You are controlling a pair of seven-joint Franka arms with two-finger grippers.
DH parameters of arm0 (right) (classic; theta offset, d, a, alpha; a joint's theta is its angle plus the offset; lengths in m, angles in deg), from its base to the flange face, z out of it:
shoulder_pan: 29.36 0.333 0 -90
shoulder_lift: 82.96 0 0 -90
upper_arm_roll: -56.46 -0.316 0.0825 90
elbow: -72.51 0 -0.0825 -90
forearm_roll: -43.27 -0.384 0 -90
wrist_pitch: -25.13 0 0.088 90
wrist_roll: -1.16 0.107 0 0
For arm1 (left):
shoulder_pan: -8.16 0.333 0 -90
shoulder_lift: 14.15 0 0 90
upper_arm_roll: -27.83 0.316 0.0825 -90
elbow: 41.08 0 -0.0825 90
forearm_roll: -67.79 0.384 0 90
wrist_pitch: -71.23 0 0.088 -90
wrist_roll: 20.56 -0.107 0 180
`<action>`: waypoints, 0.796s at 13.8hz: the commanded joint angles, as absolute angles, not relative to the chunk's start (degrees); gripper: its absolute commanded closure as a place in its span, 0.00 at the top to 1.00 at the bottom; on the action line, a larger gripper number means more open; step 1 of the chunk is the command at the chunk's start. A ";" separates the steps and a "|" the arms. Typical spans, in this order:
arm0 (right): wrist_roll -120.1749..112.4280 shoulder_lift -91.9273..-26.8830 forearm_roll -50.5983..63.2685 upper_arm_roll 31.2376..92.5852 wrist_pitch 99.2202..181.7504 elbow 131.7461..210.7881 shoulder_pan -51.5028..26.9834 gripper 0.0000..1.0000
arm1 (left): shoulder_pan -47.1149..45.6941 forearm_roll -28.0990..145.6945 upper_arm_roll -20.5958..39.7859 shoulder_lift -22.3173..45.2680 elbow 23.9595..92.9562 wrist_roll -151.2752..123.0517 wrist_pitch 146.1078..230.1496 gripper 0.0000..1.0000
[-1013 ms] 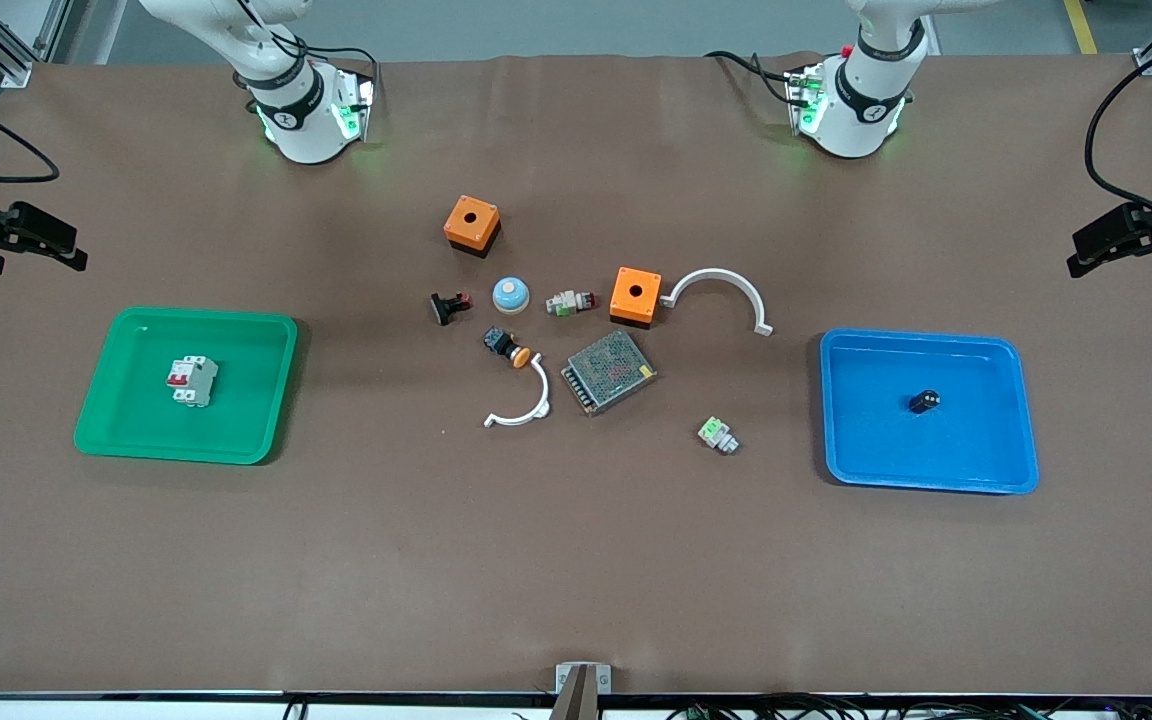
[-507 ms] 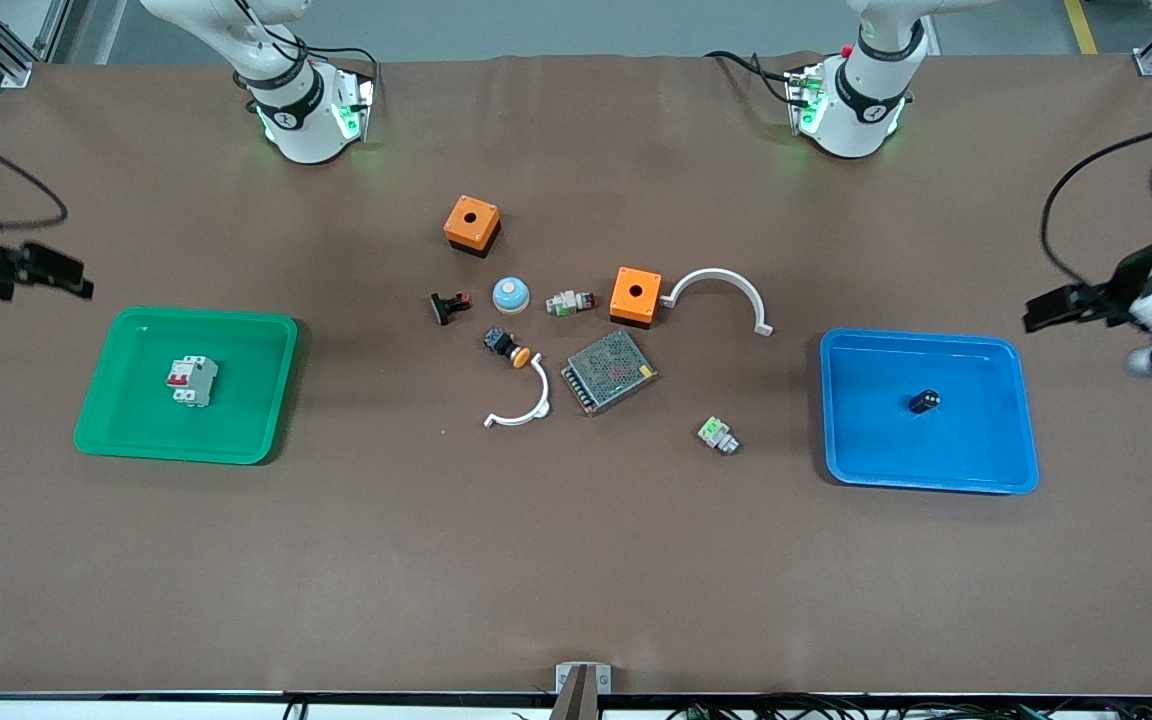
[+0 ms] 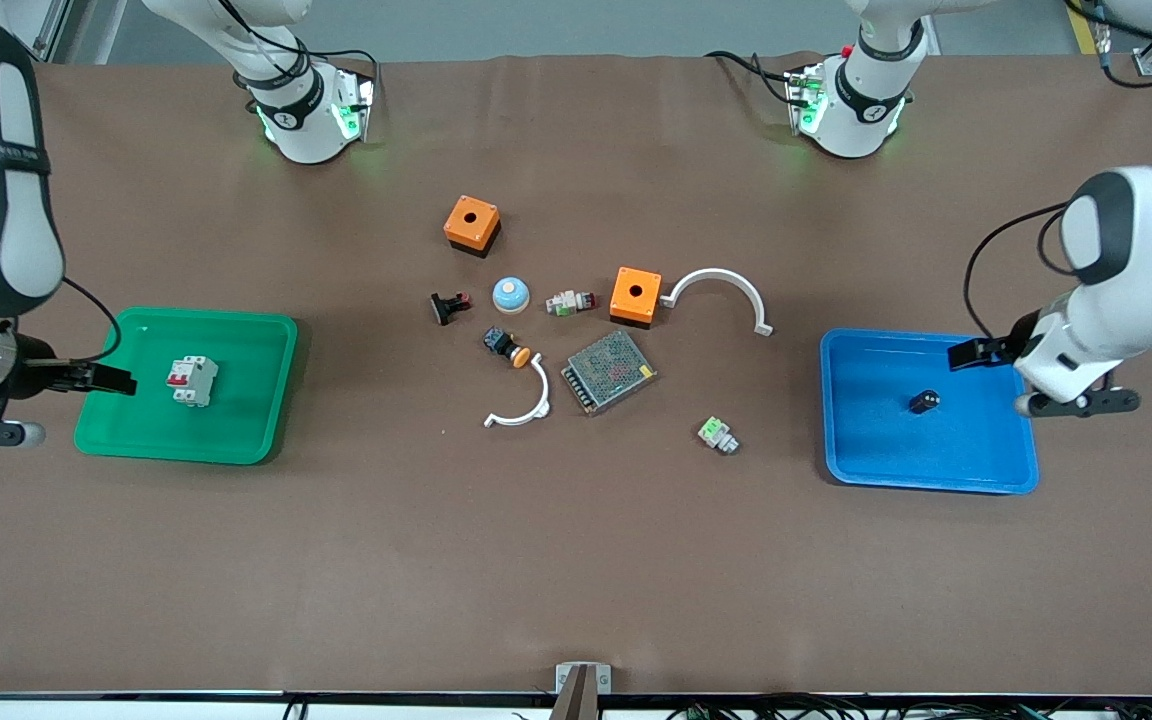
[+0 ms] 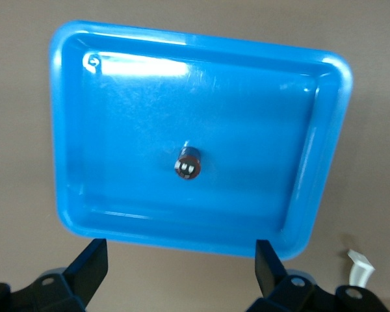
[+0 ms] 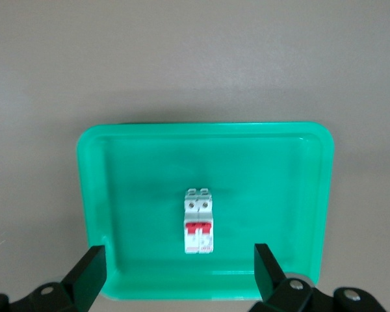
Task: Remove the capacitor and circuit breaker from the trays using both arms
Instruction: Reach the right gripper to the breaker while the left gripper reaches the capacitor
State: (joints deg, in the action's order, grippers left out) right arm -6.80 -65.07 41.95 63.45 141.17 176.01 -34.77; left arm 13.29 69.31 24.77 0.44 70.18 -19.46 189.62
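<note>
Showing a brown table [image 3: 576, 560] seen from high above, with two robot arms reaching in from the table's ends. The breaker [image 3: 192, 381], a small white-grey block with a red switch, lies flat inside a green tray [image 3: 266, 400] toward the right arm's end of the table. The capacitor [image 3: 924, 401], a tiny black cylinder, sits inside a blue tray [image 3: 936, 475] toward the left arm's end.

The right gripper [image 5: 179, 279] hangs in the air over the outer edge of the green tray, its two black fingers [image 5: 88, 273] spread wide apart with nothing between them. In the right wrist view the breaker lies just past the fingertips, near the middle of the tray.

The left gripper [image 4: 182, 273] hangs over the outer edge of the blue tray, its fingers [image 4: 91, 263] likewise spread wide and empty. In the left wrist view the capacitor stands near the tray's middle, apart from the fingertips.

In the middle of the table, between the trays, lies a scatter of other parts: two orange boxes [image 3: 472, 224] [image 3: 635, 295], a round blue-topped bell [image 3: 511, 294], a black-and-red clip [image 3: 448, 306], a black pushbutton with an orange cap [image 3: 506, 346], a white, green and red pushbutton [image 3: 570, 301], a metal mesh box [image 3: 609, 371], two white curved pieces [image 3: 721, 292] [image 3: 526, 402], and a small white part with a green face [image 3: 717, 434], which lies nearest the front camera
</note>
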 commanded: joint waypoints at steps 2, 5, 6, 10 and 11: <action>-6.75 -67.31 40.98 62.70 159.37 191.92 -36.47 1.00 | 13.09 69.02 24.93 6.23 69.66 -19.60 195.58 1.00; -8.06 -63.99 40.98 62.70 173.54 199.49 -36.48 1.00 | 13.00 69.02 24.93 10.10 70.36 -19.59 200.06 1.00; -8.33 -62.84 40.98 62.62 174.97 200.03 -36.48 1.00 | 12.91 69.02 24.93 10.63 71.24 -19.60 201.64 1.00; -9.64 -60.81 40.98 62.61 175.16 200.04 -36.48 0.92 | 13.17 70.86 24.93 11.87 74.58 -19.60 206.04 1.00; -11.04 -60.81 40.98 62.61 175.07 200.04 -36.56 0.79 | 13.26 71.21 24.93 12.39 75.02 -19.60 206.84 1.00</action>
State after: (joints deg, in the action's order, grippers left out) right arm -8.28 -60.34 41.82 63.34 174.81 199.50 -35.64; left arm 13.22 69.82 24.76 12.62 73.12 -19.46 204.67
